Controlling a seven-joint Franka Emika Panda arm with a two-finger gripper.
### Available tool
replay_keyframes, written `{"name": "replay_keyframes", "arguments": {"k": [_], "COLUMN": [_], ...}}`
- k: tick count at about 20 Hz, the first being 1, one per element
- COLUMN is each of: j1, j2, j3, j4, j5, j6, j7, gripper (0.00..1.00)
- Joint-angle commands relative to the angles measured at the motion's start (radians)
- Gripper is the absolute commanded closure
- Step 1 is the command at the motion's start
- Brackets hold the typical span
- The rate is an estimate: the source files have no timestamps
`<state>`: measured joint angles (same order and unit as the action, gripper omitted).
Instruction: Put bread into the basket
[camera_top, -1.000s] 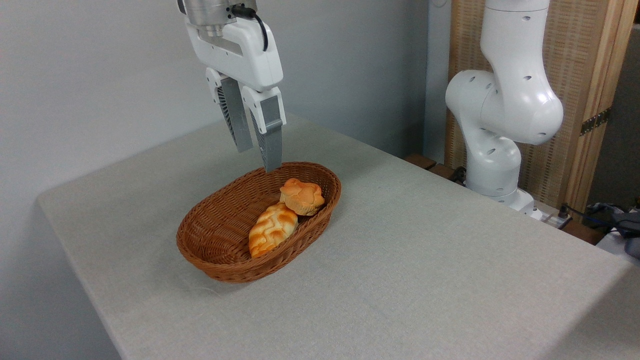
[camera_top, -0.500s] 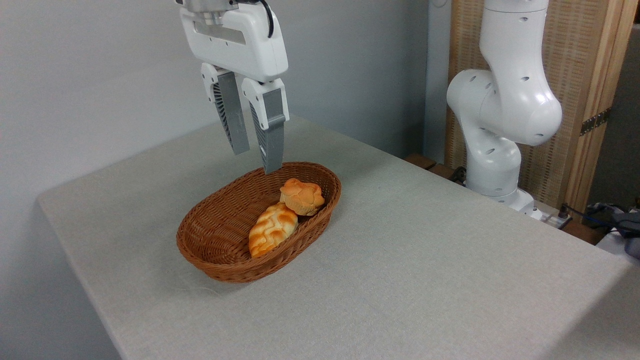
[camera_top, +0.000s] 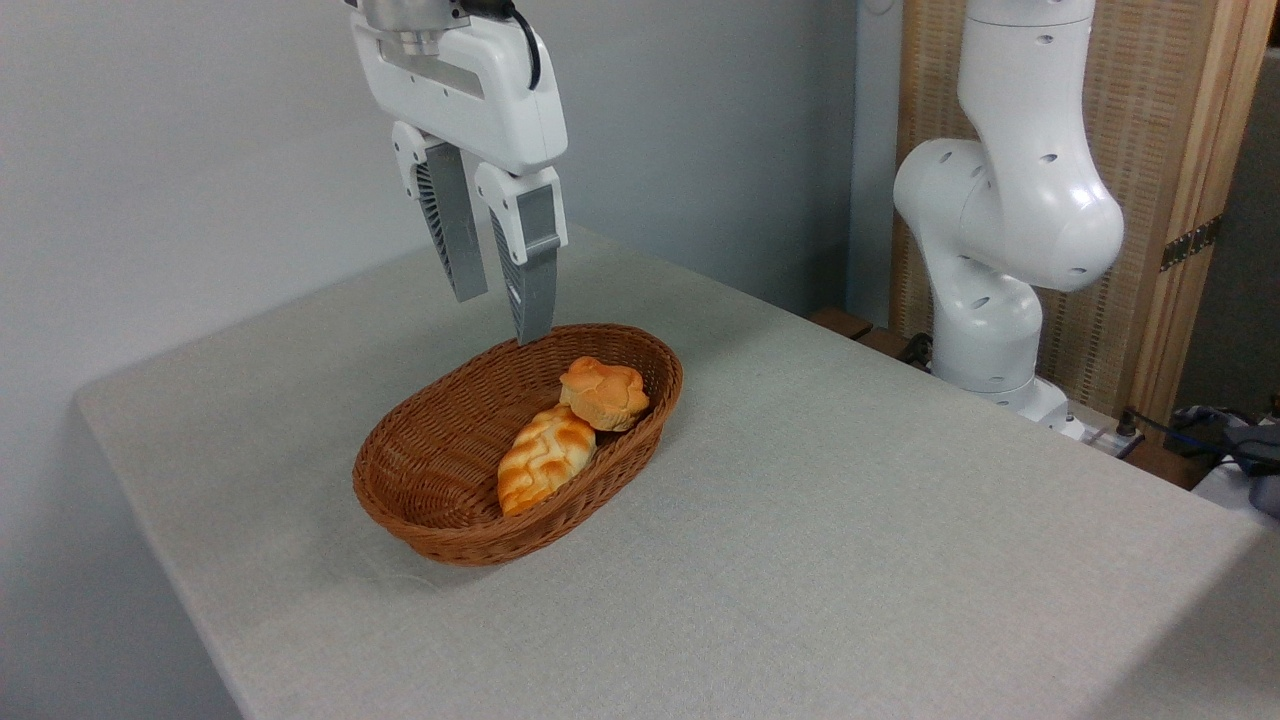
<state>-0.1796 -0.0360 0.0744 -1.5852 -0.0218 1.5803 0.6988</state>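
Note:
The bread (camera_top: 604, 392), a small lumpy orange-golden bun, lies inside the brown wicker basket (camera_top: 440, 450) at its far right end, resting against the rim. My gripper (camera_top: 500, 318) hangs open above the basket's far rim, up and to the left of the bun, with nothing between its grey fingers. It touches neither the bun nor the basket.
An elongated braided loaf (camera_top: 545, 457) lies in the basket just in front of the bun. The arm's white base (camera_top: 1000, 250) stands at the table's far right edge. The grey table (camera_top: 800, 560) extends bare to the right and front of the basket.
The open gripper has drifted slightly to the left and a little upward above the basket's far rim. Bun, loaf and basket have not moved.

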Motion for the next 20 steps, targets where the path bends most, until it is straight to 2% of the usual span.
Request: {"name": "replay_keyframes", "arguments": {"k": [1, 9, 13, 20], "j1": [-0.005, -0.003, 0.041, 0.046], "j2": [0.002, 0.004, 0.008, 0.011], "j3": [0.011, 0.004, -0.027, -0.027], "j4": [0.007, 0.007, 0.005, -0.013], "j5": [-0.020, -0.020, -0.020, -0.018], "j6": [-0.031, -0.031, -0.037, -0.039], "j7": [0.007, 0.008, 0.027, 0.044], "gripper": [0.00, 0.00, 0.00, 0.00]}}
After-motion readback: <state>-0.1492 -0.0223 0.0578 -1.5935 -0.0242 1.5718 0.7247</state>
